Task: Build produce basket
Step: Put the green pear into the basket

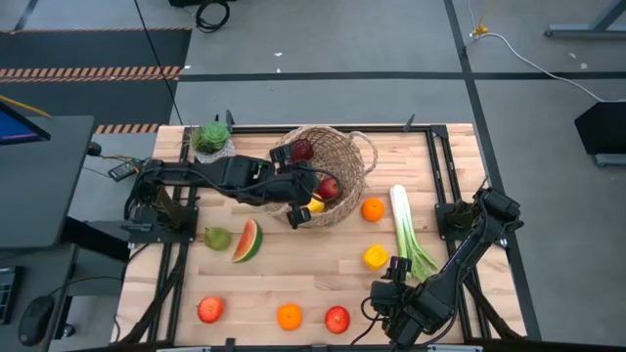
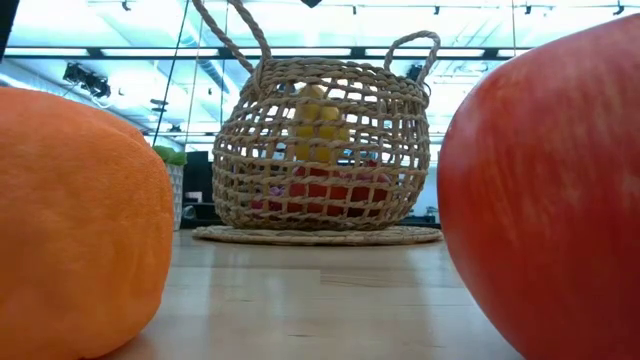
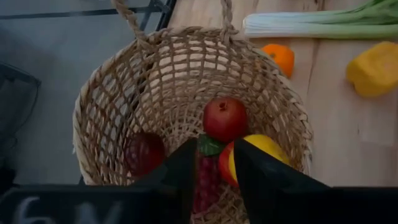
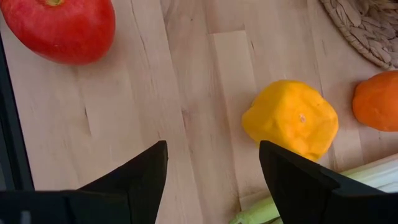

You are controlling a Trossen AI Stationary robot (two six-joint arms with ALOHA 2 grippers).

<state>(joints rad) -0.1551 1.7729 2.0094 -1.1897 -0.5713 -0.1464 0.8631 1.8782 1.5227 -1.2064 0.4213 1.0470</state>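
Two pincers are noted: left pincer (image 1: 298,214), slightly parted, over the tan woven wicker basket (image 1: 352,156) at frame centre; right pincer (image 4: 211,165), spread, at lower right above the worktop (image 4: 186,93).

We see basket (image 3: 186,87) holding red apple (image 3: 225,118), lemon (image 3: 264,149) | left gripper (image 3: 214,171) parted above them | leek (image 3: 323,25), orange (image 3: 280,57) on desk (image 3: 329,124) beyond

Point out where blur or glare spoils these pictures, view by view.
Low view: the orange and apple loom close and soft, and bright ceiling light glares behind the basket. Left wrist view: the left gripper fingers are blurred. High view: evenly lit.
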